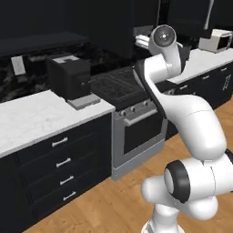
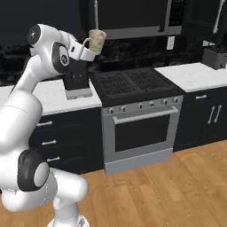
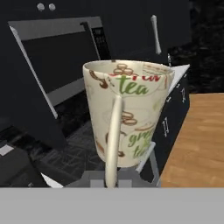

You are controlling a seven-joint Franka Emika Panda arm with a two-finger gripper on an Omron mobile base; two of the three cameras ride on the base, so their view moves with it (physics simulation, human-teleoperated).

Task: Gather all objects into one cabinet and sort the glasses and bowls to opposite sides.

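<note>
Gripper (image 2: 90, 49) clamped on the handle of a cream mug (image 2: 97, 41) printed "green tea", holding it high in the air; below it, the black stove (image 2: 133, 84); a dark coffee machine (image 2: 76, 77) stands on the white counter (image 2: 48, 99).

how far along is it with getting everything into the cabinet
Nothing looks stowed yet in these views. In hand: the gripper is shut on a cream mug with green tea print and a handle, carried high above the stove, beside the coffee machine. Left: placing it in the cabinet, then gathering and sorting the others.
</note>
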